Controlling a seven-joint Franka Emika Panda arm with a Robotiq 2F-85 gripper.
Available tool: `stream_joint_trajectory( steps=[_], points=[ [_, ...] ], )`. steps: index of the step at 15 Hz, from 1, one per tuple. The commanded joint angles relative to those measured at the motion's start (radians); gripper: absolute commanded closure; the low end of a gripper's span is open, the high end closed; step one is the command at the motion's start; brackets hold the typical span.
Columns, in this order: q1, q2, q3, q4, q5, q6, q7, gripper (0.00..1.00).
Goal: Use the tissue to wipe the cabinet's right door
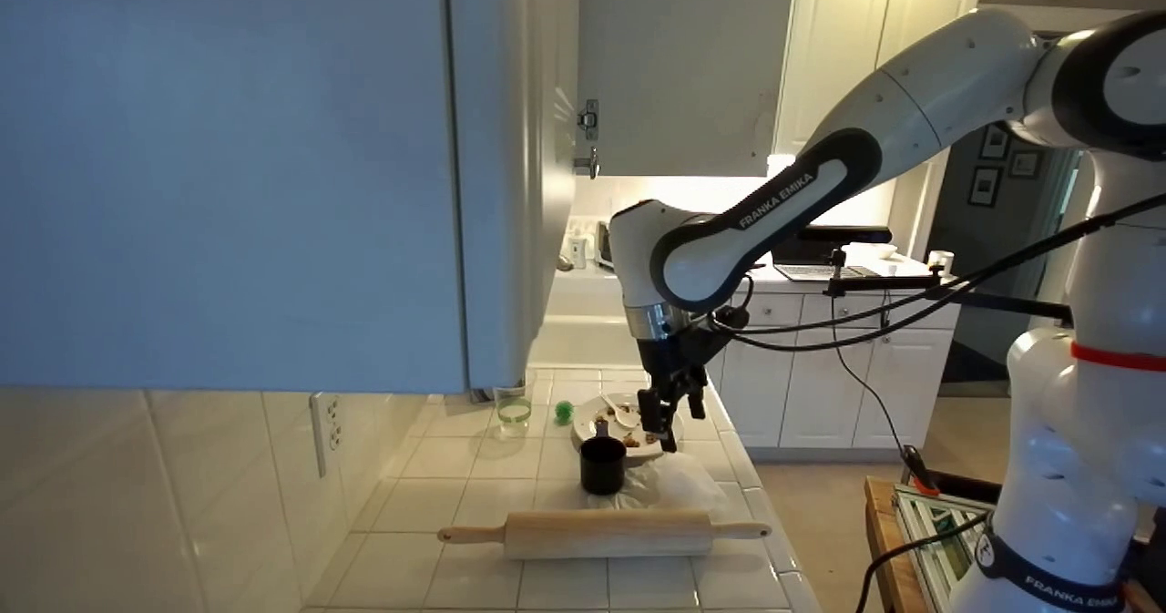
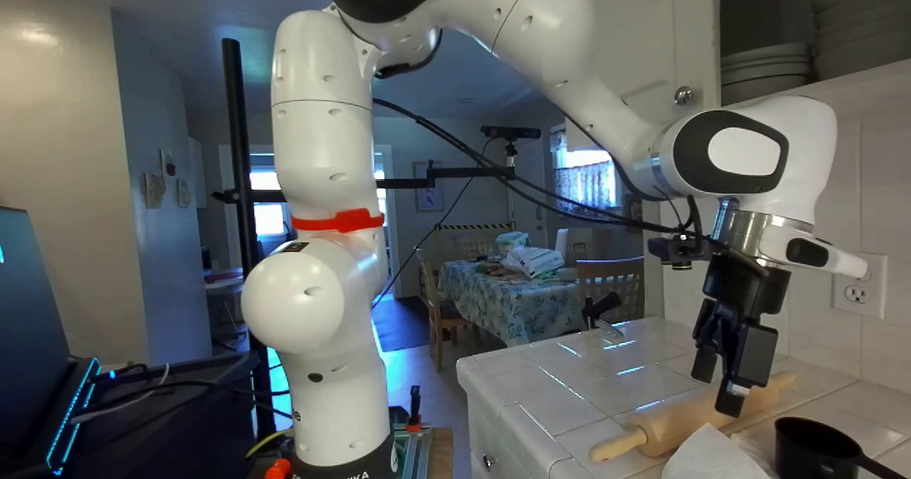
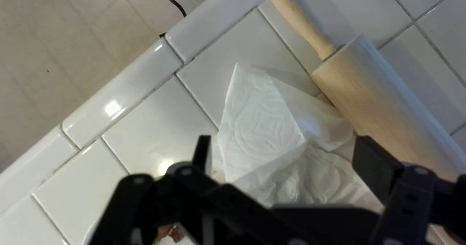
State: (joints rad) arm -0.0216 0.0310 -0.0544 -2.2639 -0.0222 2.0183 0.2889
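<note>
The tissue point(image 1: 683, 485) lies crumpled, with one raised fold, on the white tiled counter, between the rolling pin and the plate. It also shows in an exterior view point(image 2: 712, 458) and in the wrist view point(image 3: 262, 125). My gripper point(image 1: 679, 422) points down above the counter near the tissue; it also shows in an exterior view point(image 2: 719, 383). In the wrist view my open fingers point(image 3: 287, 157) appear on either side of the tissue, with nothing held. The cabinet's right door point(image 1: 683, 66), a pale grey-white panel, stands swung open at the back, its hinges at its left edge.
A wooden rolling pin point(image 1: 608, 536) lies beside the tissue. A black cup point(image 1: 602, 467) and a plate with food scraps point(image 1: 583, 431) are close by. A glass point(image 1: 513, 413) and green ball point(image 1: 564, 412) stand near the wall. A large blue-grey panel point(image 1: 228, 167) overhangs the counter.
</note>
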Motion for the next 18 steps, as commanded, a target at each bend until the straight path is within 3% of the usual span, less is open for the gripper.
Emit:
stream_joint_trajectory(
  steps=[1,4,9,18],
  points=[
    [-0.004,0.006,0.005,0.000,-0.004,0.003,0.007,0.00],
    [-0.004,0.010,0.006,0.001,-0.005,0.005,0.017,0.00],
    [0.013,0.082,0.019,0.035,-0.020,-0.036,0.141,0.00],
    [0.046,0.115,0.010,0.018,-0.099,-0.007,0.506,0.00]
  ],
)
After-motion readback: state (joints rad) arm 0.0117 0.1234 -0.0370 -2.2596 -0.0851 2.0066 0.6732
